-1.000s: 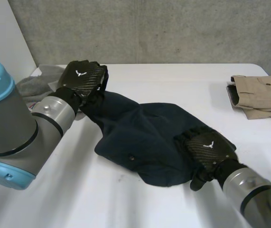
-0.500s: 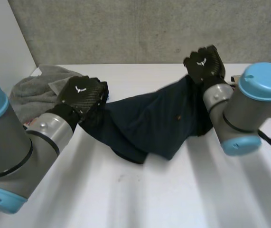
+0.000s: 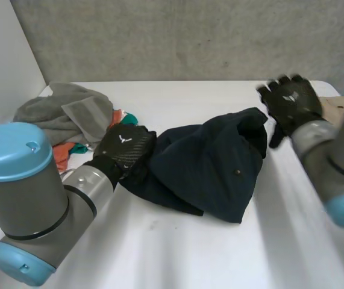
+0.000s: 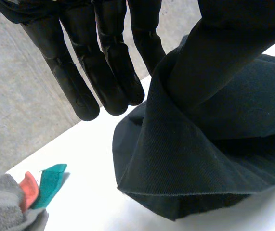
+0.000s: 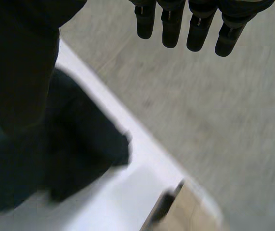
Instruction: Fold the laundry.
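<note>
Nearest us, the left hand [image 3: 125, 146] held up the left end of the dark navy garment [image 3: 211, 168]. Its fingers [image 4: 103, 72] were straight and close together, while a fold of fabric bunched up against its thumb. The fabric was pinched between thumb and fingers. The garment sat in the middle of the table [image 3: 178, 253], crumpled and doubled over itself, with no clean edge showing.

Beyond it, the right hand [image 3: 292, 102] hovered just past the garment's far corner. Its fingers [image 5: 171, 24] were straight, a little spread and holding nothing.

We judged the step in hand to be flattening the garment before any fold. To do that well, we would pin the near edge under the left palm. We would then take the far corner with the right hand and draw it away until the bunched layers opened out. A firm pinch through a single layer would matter here, since the cloth looked thick and liable to drag as a lump.

The table was white and smooth, with free room in front. At its far left lay a grey cloth pile [image 3: 63, 111] with orange and teal pieces [image 3: 126, 118], and a folded tan garment [image 5: 190, 214] sat at the far right. A concrete wall [image 3: 190, 36] closed the room behind.
</note>
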Action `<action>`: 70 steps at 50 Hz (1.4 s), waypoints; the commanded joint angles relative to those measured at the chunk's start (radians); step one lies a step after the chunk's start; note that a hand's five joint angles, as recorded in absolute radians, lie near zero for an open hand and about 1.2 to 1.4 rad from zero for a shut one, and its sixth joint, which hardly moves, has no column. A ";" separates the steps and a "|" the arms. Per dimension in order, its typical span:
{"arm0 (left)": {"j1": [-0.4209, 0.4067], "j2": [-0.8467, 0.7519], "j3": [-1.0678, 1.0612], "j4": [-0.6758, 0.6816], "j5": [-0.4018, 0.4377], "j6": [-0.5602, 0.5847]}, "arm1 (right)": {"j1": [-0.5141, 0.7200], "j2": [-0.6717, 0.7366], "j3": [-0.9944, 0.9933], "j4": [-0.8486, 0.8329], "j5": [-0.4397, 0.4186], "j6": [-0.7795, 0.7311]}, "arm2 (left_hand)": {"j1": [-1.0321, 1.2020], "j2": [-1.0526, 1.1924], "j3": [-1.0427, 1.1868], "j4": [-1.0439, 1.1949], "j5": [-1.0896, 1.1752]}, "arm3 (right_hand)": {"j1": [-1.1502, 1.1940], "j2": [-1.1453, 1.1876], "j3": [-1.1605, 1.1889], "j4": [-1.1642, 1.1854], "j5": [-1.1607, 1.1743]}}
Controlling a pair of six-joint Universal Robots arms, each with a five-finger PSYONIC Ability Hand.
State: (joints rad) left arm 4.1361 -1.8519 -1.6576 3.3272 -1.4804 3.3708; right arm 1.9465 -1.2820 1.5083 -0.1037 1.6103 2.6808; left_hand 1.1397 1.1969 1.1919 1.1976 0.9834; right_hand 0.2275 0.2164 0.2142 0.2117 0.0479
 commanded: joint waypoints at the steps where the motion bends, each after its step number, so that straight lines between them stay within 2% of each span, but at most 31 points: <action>1: 0.004 -0.006 0.025 0.000 0.000 -0.002 | -0.089 -0.119 0.246 0.216 -0.136 0.194 | 0.257 0.199 0.204 0.199 0.238 | 0.174 0.185 0.188 0.190 0.179; 5: 0.004 -0.010 0.041 0.002 -0.001 -0.002 | -0.093 -0.112 0.371 0.177 -0.249 0.215 | 0.257 0.199 0.204 0.199 0.238 | 0.271 0.283 0.285 0.287 0.276; 7: 0.004 -0.010 0.047 0.002 -0.001 -0.001 | -0.095 -0.108 0.397 0.141 -0.280 0.226 | 0.257 0.199 0.204 0.199 0.238 | 0.245 0.256 0.258 0.261 0.250; 9: 0.003 -0.012 0.056 0.003 -0.001 -0.001 | -0.092 -0.100 0.415 0.076 -0.314 0.229 | 0.257 0.199 0.204 0.199 0.238 | 0.122 0.133 0.135 0.138 0.127; 16: 0.001 -0.026 0.078 0.003 -0.001 -0.001 | -0.073 0.081 0.356 -0.105 -0.303 0.229 | 0.257 0.199 0.204 0.199 0.238 | 0.031 0.042 0.044 0.047 0.036; 22: 0.003 -0.035 0.079 0.005 -0.001 -0.001 | -0.034 0.136 0.302 -0.182 -0.267 0.226 | 0.257 0.199 0.204 0.199 0.238 | 0.069 0.080 0.082 0.085 0.074; 26: 0.004 -0.041 0.082 0.006 -0.001 -0.005 | 0.008 0.205 0.254 -0.209 -0.241 0.225 | 0.257 0.199 0.204 0.199 0.238 | 0.174 0.185 0.187 0.190 0.179; 30: 0.004 -0.039 0.084 0.006 -0.003 -0.008 | 0.016 0.219 0.227 -0.243 -0.210 0.228 | 0.257 0.199 0.204 0.199 0.238 | 0.822 0.833 0.835 0.837 0.827; 31: 0.003 -0.038 0.087 0.005 -0.004 -0.008 | 0.019 0.213 0.218 -0.254 -0.198 0.229 | 0.257 0.199 0.204 0.199 0.238 | 1.102 1.114 1.116 1.118 1.107; 32: 0.003 -0.038 0.090 0.005 -0.004 -0.008 | 0.020 0.211 0.213 -0.254 -0.191 0.229 | 0.257 0.199 0.204 0.199 0.238 | 1.168 1.179 1.181 1.184 1.173; 37: -0.002 -0.009 0.123 0.003 -0.021 -0.013 | 0.019 0.159 0.179 -0.246 -0.142 0.205 | 0.257 0.199 0.204 0.199 0.238 | 1.169 1.180 1.182 1.185 1.174; 41: -0.005 0.092 0.186 -0.005 -0.058 -0.011 | 0.006 -0.044 0.110 -0.165 -0.098 0.156 | 0.257 0.199 0.204 0.199 0.238 | 1.169 1.180 1.182 1.185 1.174; 42: -0.005 0.115 0.200 -0.006 -0.066 -0.011 | 0.006 -0.122 0.068 -0.112 -0.098 0.127 | 0.257 0.199 0.204 0.199 0.238 | 1.169 1.180 1.182 1.185 1.174; 46: -0.002 0.218 0.289 -0.012 -0.075 -0.010 | 0.006 -0.259 -0.119 0.026 -0.118 0.096 | 0.257 0.199 0.204 0.199 0.238 | 1.169 1.180 1.182 1.185 1.174; 52: 0.022 0.347 0.438 -0.006 -0.083 -0.011 | 0.003 -0.281 -0.396 0.177 -0.187 0.088 | 0.257 0.199 0.204 0.199 0.238 | 1.169 1.180 1.182 1.185 1.174; 56: 0.033 0.318 0.515 -0.009 -0.081 -0.010 | -0.004 -0.215 -0.519 0.187 -0.211 0.088 | 0.257 0.199 0.204 0.199 0.238 | 1.169 1.180 1.182 1.185 1.174; 61: 0.047 0.223 0.558 -0.006 -0.080 -0.010 | -0.001 -0.102 -0.569 0.185 -0.222 0.088 | 0.257 0.199 0.204 0.199 0.238 | 1.169 1.180 1.182 1.185 1.174; 65: 0.095 0.111 0.576 0.000 -0.067 -0.007 | 0.006 0.025 -0.566 0.180 -0.222 0.088 | 0.257 0.199 0.204 0.199 0.238 | 1.169 1.180 1.182 1.185 1.174; 70: 0.113 -0.112 0.602 0.053 -0.064 0.021 | 0.019 0.215 -0.550 0.077 -0.216 0.086 | 0.257 0.199 0.204 0.199 0.238 | 1.169 1.180 1.182 1.185 1.174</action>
State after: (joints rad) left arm 4.2140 -1.7109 -1.0815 3.3271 -1.5519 3.3652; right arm 1.9503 -1.2945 0.9309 0.0788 1.3854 2.7686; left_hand 1.1397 1.1977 1.1928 1.2013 0.9834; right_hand 1.0476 1.1578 1.1861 1.1960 0.9787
